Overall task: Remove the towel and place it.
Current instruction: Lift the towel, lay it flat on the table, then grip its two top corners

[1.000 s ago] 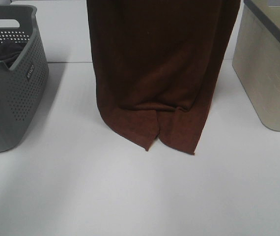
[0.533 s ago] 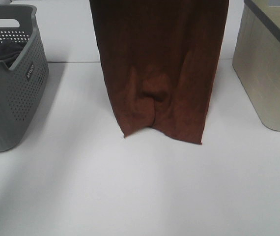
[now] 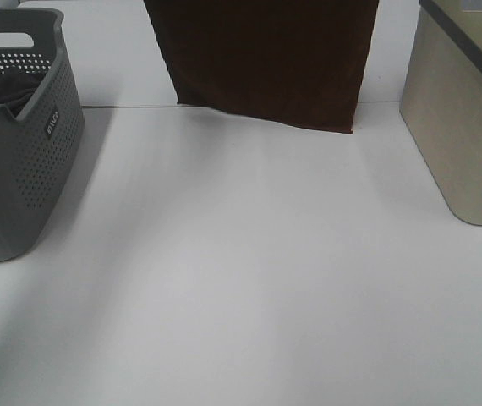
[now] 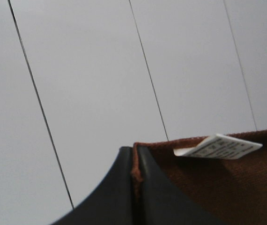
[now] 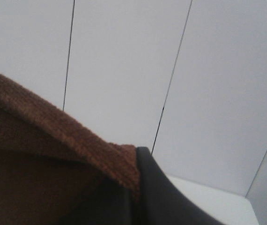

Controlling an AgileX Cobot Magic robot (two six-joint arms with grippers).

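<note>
Brown plush towel (image 3: pixel 266 59), one item: hung full-width over the far side of the white table (image 3: pixel 241 288), between a grey basket (image 3: pixel 30 178) and a beige bin (image 3: pixel 465 135), touching neither.

Left gripper (image 4: pixel 134 157): black jaws pressed together on the towel's hemmed top corner. A white tag (image 4: pixel 218 147) stuck out just beside it, with dark printed lines too blurred to read.

Right gripper (image 5: pixel 135 161): jaws likewise pinched tight on the opposite top corner.

The basket was perforated and held a dark cloth (image 3: pixel 0 93). A small nameplate (image 3: pixel 52 124) on its side carried raised lettering too small to make out.
</note>
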